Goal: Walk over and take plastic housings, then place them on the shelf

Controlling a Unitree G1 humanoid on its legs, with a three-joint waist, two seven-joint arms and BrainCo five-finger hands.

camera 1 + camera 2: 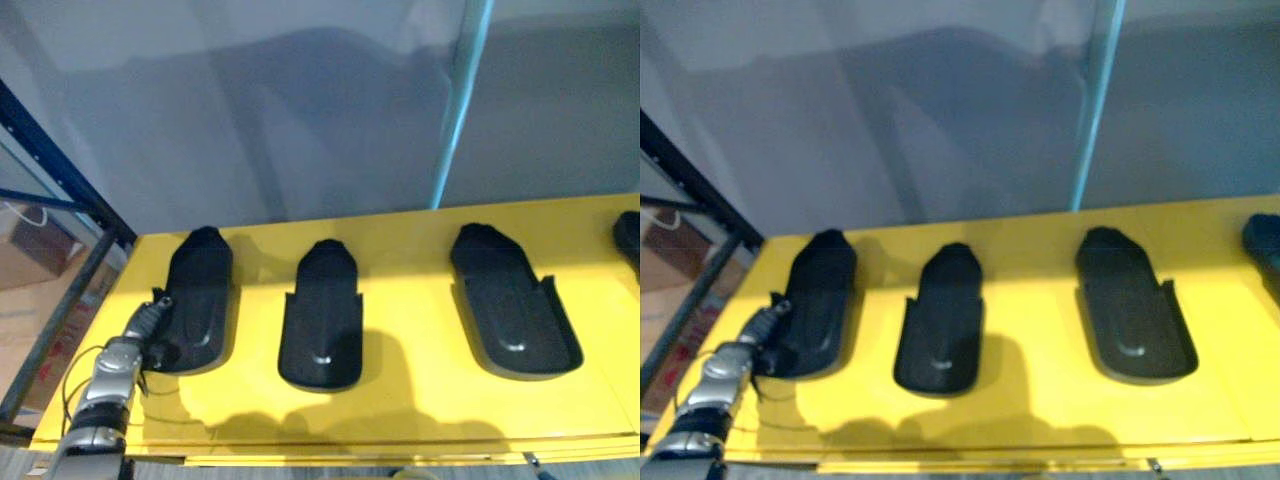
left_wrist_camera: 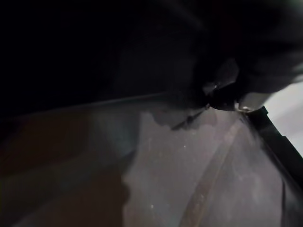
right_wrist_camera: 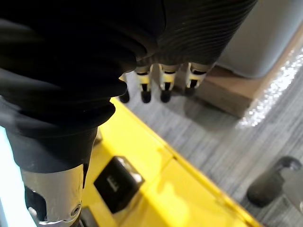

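Left hand [image 1: 150, 318] sits against the housing [image 1: 203, 285] beside it; I cannot tell its grip. A careless pull could drag it off the yellow shelf [image 1: 420, 400].

The left black glossy plastic housing [image 1: 200, 300] is an elongated trough-shaped shell with a rounded, raised far end and low side walls. It lies hollow side up on the flat yellow shelf board [image 1: 420, 395]. The middle housing [image 1: 322, 315] and right housing [image 1: 510, 300] are similar and lie alongside it, each apart from the next. The right housing is angled slightly. A fourth black housing [image 1: 628, 238] is cut off at the right edge.
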